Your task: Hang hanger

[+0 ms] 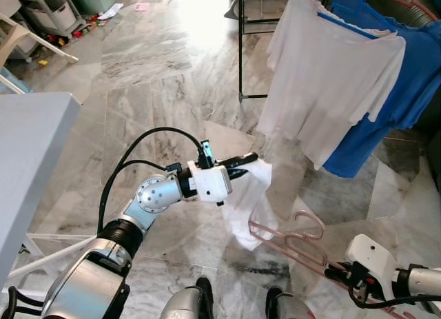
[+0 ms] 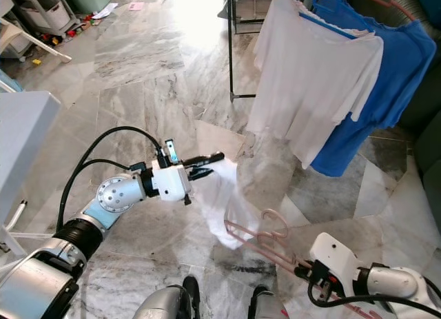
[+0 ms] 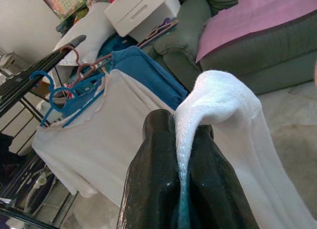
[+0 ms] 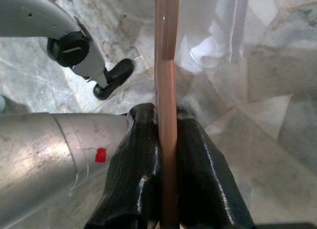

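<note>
The left tool (image 1: pixel 242 165) is clamped on a fold of a white garment (image 1: pixel 251 202), the cloth pinched between its two black fingers (image 3: pixel 148 189) and draping over their tips. Its silver arm reaches forward and toward the robot's right, elbow bent, forearm about level, a black cable looping above it. From that pinch the garment hangs down limp toward the marble floor (image 1: pixel 151 78).

The right tool (image 1: pixel 339 272) sits low on the robot's right, its white wrist housing turned inward toward the robot's left. Its fingers (image 4: pixel 141 164) are closed on a thin bar of the pink hanger (image 1: pixel 289 235); in the right wrist view the bar runs straight out between them. The hanger lies nearly flat in the air, its long axis running from the right tool toward the robot's left and slightly forward, with the hook curled on the upper side. Its far end meets the lower hem of the white garment.

Beyond, a white shirt (image 1: pixel 331 78) and a blue shirt (image 1: pixel 406 85) hang side by side on a dark clothes rack (image 1: pixel 240 50). A grey bench (image 1: pixel 27 153) stands at the robot's left.
</note>
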Motion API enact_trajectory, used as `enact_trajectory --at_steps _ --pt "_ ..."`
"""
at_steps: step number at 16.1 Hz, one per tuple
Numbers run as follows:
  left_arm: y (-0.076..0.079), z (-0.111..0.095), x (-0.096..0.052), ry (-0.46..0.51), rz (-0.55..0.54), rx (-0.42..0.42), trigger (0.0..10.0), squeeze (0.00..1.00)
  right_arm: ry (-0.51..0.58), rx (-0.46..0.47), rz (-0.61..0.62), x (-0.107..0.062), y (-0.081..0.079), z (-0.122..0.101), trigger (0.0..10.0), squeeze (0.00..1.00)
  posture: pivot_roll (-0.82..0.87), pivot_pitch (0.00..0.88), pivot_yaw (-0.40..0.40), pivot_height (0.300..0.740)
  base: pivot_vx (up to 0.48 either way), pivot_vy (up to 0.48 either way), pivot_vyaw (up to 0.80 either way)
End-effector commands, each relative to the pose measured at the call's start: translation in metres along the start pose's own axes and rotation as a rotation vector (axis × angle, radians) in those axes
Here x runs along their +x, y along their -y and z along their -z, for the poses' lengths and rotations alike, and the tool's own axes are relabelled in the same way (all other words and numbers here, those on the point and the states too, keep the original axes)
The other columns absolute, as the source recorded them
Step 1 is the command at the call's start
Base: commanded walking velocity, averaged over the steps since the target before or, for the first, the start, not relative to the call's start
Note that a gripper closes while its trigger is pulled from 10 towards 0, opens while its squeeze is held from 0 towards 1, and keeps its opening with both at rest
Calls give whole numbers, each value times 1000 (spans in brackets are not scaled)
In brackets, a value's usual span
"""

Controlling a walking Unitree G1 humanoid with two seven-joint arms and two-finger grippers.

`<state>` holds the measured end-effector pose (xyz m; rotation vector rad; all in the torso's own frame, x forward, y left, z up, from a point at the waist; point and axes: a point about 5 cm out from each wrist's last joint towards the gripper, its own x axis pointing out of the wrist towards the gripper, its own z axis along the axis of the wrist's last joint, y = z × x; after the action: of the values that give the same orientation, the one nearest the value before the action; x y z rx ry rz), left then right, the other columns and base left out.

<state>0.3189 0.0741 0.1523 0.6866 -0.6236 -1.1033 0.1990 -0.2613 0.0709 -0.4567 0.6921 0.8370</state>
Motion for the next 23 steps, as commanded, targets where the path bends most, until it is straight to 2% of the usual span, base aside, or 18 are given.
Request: enact_trajectory --at_steps 1,4,7,12,15,17,19,23 --pt "1 0 -6 -1 22 10 10000 0 8 -17 17 2 1 0 10000 0 -88 235 142 740 0 0 0" --pt "4 5 -10 -36 35 -2 10000 0 64 -56 72 -1 11 -15 10000 0 -91 235 141 740 0 0 0" --pt "3 10 -10 -85 21 3 10000 0 113 -94 60 -3 11 -33 10000 0 -96 234 140 740 0 0 0" --pt "3 10 -6 -87 19 2 10000 0 79 -98 30 -1 9 -30 10000 0 -93 231 140 740 0 0 0" --pt "5 17 -14 -148 23 -2 10000 0 19 -94 9 -3 7 -19 10000 0 -90 230 141 740 0 0 0" --pt "13 25 -20 -203 35 -35 10000 0 77 -97 77 -2 14 -27 10000 0 -92 230 141 740 0 0 0" --pt "24 31 -24 -240 37 -75 10000 0 105 -112 90 3 13 -34 10000 0 -93 229 138 740 0 0 0" --pt "27 37 -27 -286 -2 -123 10000 0 113 -126 105 5 17 -38 10000 0 -88 228 140 740 0 0 0"
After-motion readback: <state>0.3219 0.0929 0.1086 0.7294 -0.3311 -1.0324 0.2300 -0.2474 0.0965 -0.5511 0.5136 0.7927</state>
